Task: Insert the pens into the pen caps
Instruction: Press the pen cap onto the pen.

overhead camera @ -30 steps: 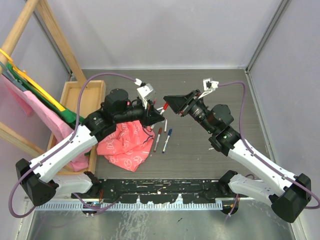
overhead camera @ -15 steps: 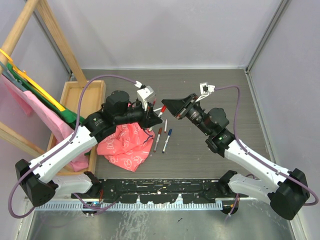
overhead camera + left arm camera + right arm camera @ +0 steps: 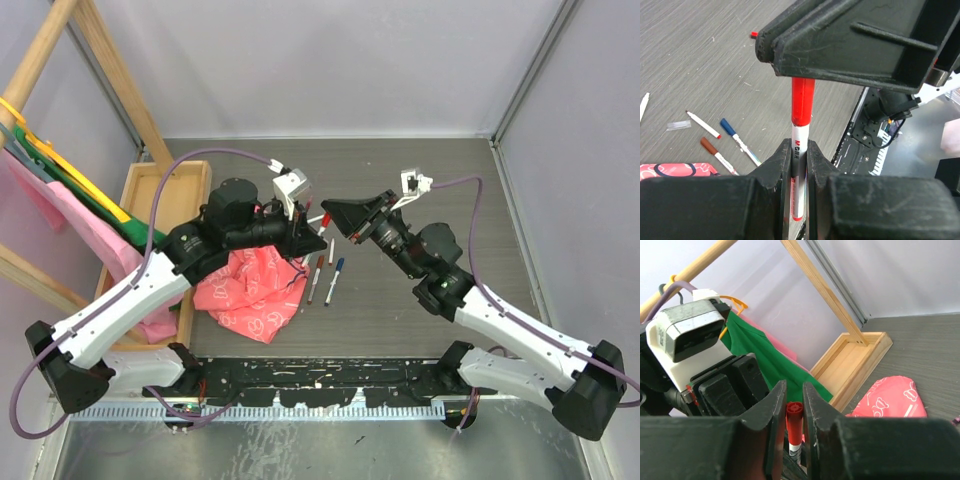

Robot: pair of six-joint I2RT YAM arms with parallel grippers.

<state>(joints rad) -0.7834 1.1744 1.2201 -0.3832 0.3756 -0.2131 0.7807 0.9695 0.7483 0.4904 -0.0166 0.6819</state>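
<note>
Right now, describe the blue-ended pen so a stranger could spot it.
Start at the pink cloth on the table. Right of it two pens lie side by side. The blue-ended pen is the right one; the dark-red-ended pen lies left.

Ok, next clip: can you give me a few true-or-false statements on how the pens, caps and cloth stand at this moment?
1. The left gripper is clamped on a white-barrelled pen. True.
2. The red cap on that pen sits between the right gripper's fingers. True.
3. The pink cloth lies inside the wooden tray. False: it lies on the table beside the tray, partly under the left arm.
4. No pens lie on the table. False: a blue-capped pen and a dark-red-capped pen lie there side by side.
</note>
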